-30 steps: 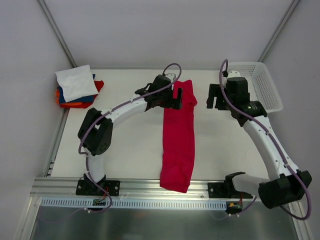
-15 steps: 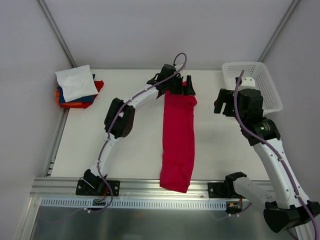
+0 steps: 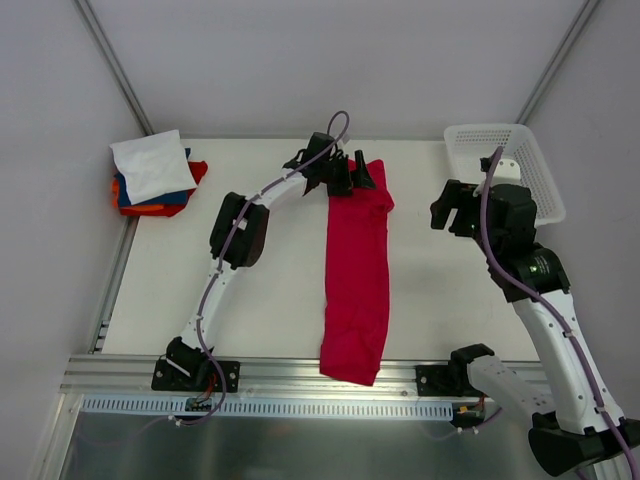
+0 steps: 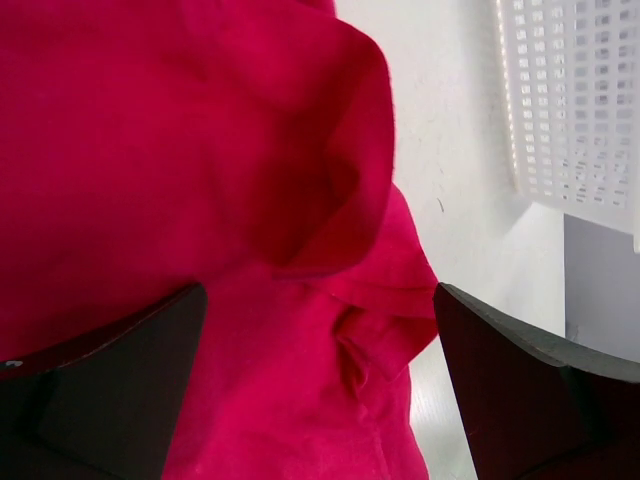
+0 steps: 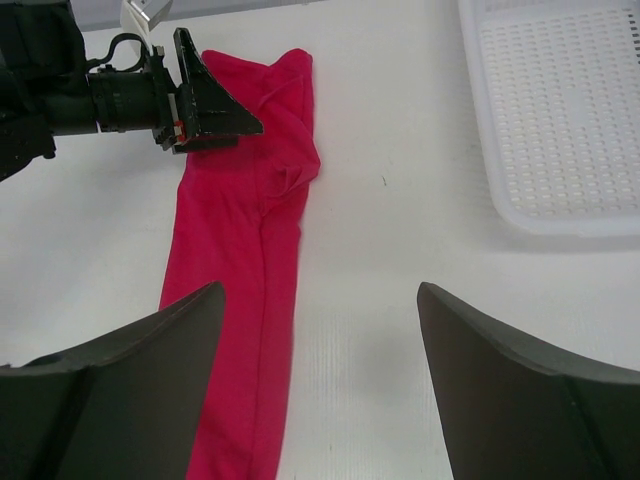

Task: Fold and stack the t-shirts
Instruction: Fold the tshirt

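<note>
The white tabletop [image 3: 260,290] carries everything, and the largest thing on it is the crimson t-shirt [image 3: 357,280], lying as a long narrow strip down the middle, its far end near the back edge and its near end draped over the front rail. That shape suggests the lengthwise folds are done and the strip now needs folding end over end, which would explain why an arm is at its far end. The white mesh basket [image 3: 530,165] sits at the far right corner, well apart from the shirt. The stack of folded t-shirts [image 3: 152,175], white on top with blue, orange and red beneath, waits at the far left corner, probably where this shirt should end up. The left tool [image 3: 358,178] sits over the rumpled far end of the strip. In its own wrist view its jaws stand wide apart with a loose curl of red cloth between them, nothing pinched. Whether the tips touch the cloth I cannot tell. The right tool [image 5: 320,300] hangs above bare tabletop between the shirt and the basket, jaws spread wide and empty, seemingly held clear of the left arm's work.
</note>
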Available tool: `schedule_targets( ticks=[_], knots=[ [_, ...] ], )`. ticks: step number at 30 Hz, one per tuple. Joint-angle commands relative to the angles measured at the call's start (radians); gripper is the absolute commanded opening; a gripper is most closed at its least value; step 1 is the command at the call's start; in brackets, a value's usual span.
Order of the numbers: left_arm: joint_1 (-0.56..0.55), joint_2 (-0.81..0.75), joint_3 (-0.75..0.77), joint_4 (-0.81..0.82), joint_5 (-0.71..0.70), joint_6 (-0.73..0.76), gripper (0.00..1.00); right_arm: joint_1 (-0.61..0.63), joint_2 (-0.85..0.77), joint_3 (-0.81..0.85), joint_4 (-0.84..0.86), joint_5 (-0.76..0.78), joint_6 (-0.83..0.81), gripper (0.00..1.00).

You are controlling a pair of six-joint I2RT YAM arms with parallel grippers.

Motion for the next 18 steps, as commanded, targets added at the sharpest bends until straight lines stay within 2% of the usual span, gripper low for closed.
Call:
schedule_targets(
  ticks=[1, 18],
  knots=[
    [0.024, -0.019, 0.003, -0.019, -0.032, -0.026, 0.99, -0.003, -0.028, 0.046, -0.006, -0.022, 0.026, 0.82],
    [0.118, -0.061, -0.016, -0.137, -0.193, 0.09, 0.99, -0.003, -0.042, 0.062, -0.025, -0.033, 0.03, 0.83]
  ],
)
